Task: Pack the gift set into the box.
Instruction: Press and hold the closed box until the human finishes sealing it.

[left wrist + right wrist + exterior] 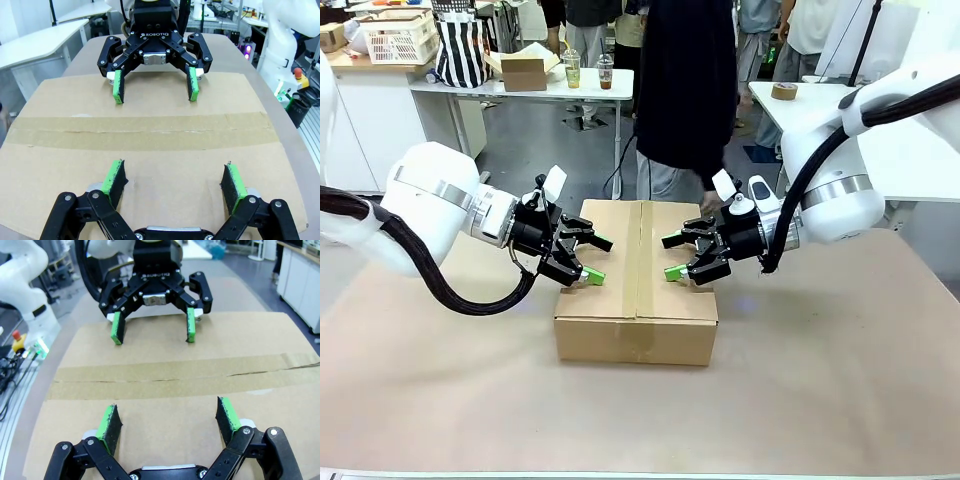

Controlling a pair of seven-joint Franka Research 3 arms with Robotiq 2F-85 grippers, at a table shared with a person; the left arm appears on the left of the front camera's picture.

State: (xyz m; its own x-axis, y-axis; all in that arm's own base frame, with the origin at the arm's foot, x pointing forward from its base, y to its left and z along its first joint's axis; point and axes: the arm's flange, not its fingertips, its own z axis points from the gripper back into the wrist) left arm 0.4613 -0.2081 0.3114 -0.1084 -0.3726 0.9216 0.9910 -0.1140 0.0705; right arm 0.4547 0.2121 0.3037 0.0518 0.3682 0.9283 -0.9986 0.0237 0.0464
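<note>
Box point(635, 290), brown cardboard, flaps shut and taped, middle of tabletop point(820, 380); left end effector point(602, 259) and right end effector point(668, 257) both spread wide, empty, facing across the tape seam point(642, 250): you should lower both level and press each flap evenly.

You've got bright, even light from above; the box point(635, 300) drops just a soft shadow on the table point(820, 400) along its near edge; wrist views bow at the edges; backgrounds go soft.

box point(636, 290): brown corrugated cardboard carton, shallow, rectangular
state: flaps shut, taped along centre seam
place: mid-table
</note>
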